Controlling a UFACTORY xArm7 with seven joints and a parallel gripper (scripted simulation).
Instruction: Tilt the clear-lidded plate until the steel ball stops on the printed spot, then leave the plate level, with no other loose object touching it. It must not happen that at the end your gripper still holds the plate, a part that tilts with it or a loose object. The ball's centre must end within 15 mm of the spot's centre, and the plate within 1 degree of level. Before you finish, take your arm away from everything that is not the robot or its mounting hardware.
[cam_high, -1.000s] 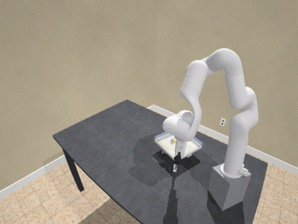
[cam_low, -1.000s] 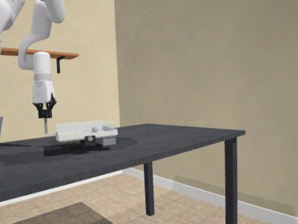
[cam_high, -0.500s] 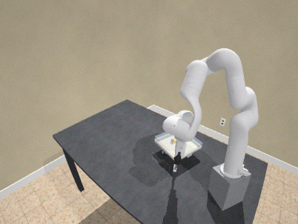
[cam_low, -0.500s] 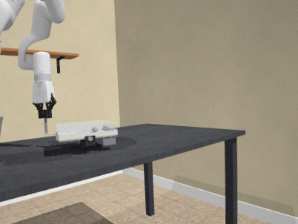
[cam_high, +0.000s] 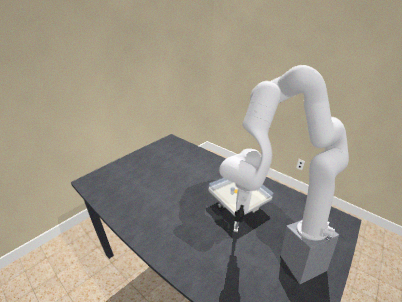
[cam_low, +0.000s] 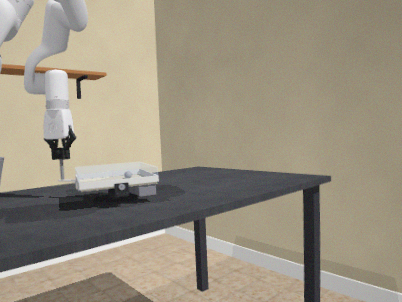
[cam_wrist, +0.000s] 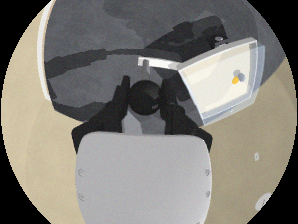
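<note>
The white plate with a clear lid (cam_high: 241, 196) rests on a dark pivot base on the table, and it also shows in the side view (cam_low: 117, 176) and the wrist view (cam_wrist: 220, 79). It looks about level in the side view. The steel ball (cam_low: 128, 174) lies inside; in the wrist view the ball (cam_wrist: 241, 76) sits right beside the orange spot (cam_wrist: 234, 80). The spot also shows from above (cam_high: 233, 190). My gripper (cam_low: 60, 150) is shut on the dark knob (cam_wrist: 145, 98) of a thin upright stick (cam_low: 61, 170) beside the plate's near edge.
The dark base plate (cam_low: 100, 200) and a small grey block (cam_low: 145, 190) lie under the plate. The arm's pedestal (cam_high: 307, 250) stands at the table's right end. A wall shelf (cam_low: 50, 72) hangs behind the arm.
</note>
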